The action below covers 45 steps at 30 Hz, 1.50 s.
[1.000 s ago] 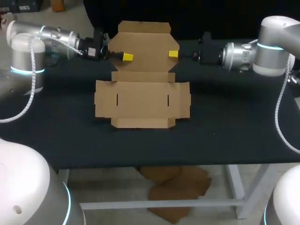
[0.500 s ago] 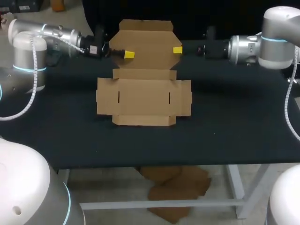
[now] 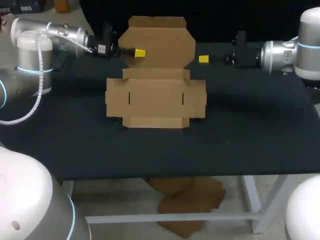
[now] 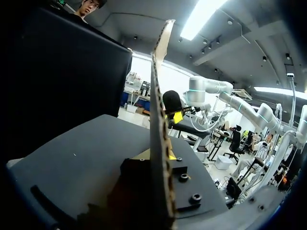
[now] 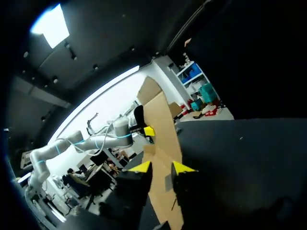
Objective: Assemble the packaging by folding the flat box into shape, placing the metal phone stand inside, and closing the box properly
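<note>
At the left, the left gripper (image 3: 139, 52) is pinched on the near corner of the rear flap (image 3: 157, 42). One yellow tip shows on the front face, and the wrist view has the cardboard running edge-on between the fingers. The whole flat box hangs raised off the table (image 3: 250, 130), its side and front panels not yet folded.

The risk I see is that single hold. With only one corner pinched, the flap could twist or sag on its free side, or crease away from the score line if the arm pushes on. A pull could also swing the whole sheet about, since nothing pins the base. Thin card may slip out of the tips as well.

Over to the right, the right gripper (image 3: 203, 59) hangs just beside the flap's edge, not touching it, fingers parted with nothing between them. If it comes in to catch that edge — my guess at its job — it might meet it at a bad angle and knock it instead.

The count: one raised box, two grippers — and no phone stand anywhere that I can see.
</note>
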### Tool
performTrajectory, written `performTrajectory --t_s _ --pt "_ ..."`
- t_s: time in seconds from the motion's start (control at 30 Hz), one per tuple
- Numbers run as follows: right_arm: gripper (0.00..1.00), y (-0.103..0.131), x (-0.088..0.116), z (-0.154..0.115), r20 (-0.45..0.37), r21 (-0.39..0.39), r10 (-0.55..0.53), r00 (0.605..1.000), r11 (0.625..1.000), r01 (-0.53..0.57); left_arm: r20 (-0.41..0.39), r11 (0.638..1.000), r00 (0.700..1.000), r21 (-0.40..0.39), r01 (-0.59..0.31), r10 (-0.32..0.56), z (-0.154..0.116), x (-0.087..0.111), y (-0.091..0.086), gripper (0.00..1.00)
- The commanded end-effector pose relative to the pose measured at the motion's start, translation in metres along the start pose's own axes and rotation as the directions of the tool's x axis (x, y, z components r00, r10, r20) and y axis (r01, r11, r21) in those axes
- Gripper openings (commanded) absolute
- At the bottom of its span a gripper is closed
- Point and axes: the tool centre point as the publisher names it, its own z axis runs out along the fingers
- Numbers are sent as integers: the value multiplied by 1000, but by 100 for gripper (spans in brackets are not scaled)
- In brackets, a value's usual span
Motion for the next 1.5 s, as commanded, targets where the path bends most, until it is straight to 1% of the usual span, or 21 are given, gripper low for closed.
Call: performTrajectory --t_s 0.03,0.23,0.33,0.43,0.47,1.1,1.17,1.2,1.23,1.3,1.33,1.4,1.43,1.5 --pt "0 -8 21 -14 148 9 -21 989 1000 20 -6 1000 1000 -4 -12 12 2 -5 -6 0" --pt "0 -22 39 -26 201 29 -88 976 996 84 -15 999 999 2 -35 35 5 -10 -12 0" --pt "0 -30 45 -31 216 54 -123 969 992 114 -24 999 999 7 -48 48 6 -11 -14 0" --pt "0 -39 51 -29 232 135 -143 962 984 114 -22 998 998 11 -56 56 6 -11 -16 0" --pt "0 -42 52 -28 259 157 -145 955 982 106 -15 998 998 11 -57 57 6 -11 -17 0" --pt "0 -42 52 -28 259 157 -145 955 982 106 -15 998 998 8 -60 60 5 -10 -18 0" --pt "0 -40 57 -18 269 163 -172 948 978 132 -15 998 998 8 -60 60 5 -10 -18 0" --pt "0 -41 61 -15 254 161 -191 948 975 153 -15 998 998 8 -60 60 5 -10 -18 0" --pt "0 -42 64 -15 244 153 -197 950 975 163 -15 998 998 8 -60 60 5 -10 -18 0" --pt "0 -48 68 -17 250 146 -205 946 974 173 -10 996 996 17 -85 85 6 -5 -20 0" --pt "0 -52 70 -19 248 133 -202 947 976 173 -25 995 995 25 -94 94 6 -1 -21 0" --pt "0 -61 73 -23 259 126 -220 940 973 193 -13 994 994 31 -105 106 7 2 -23 0" --pt "0 -65 75 -26 258 113 -219 941 974 195 -28 993 994 39 -109 110 7 4 -24 0" --pt "0 -73 78 -30 269 108 -232 935 972 210 -21 992 993 42 -116 117 8 6 -25 0"
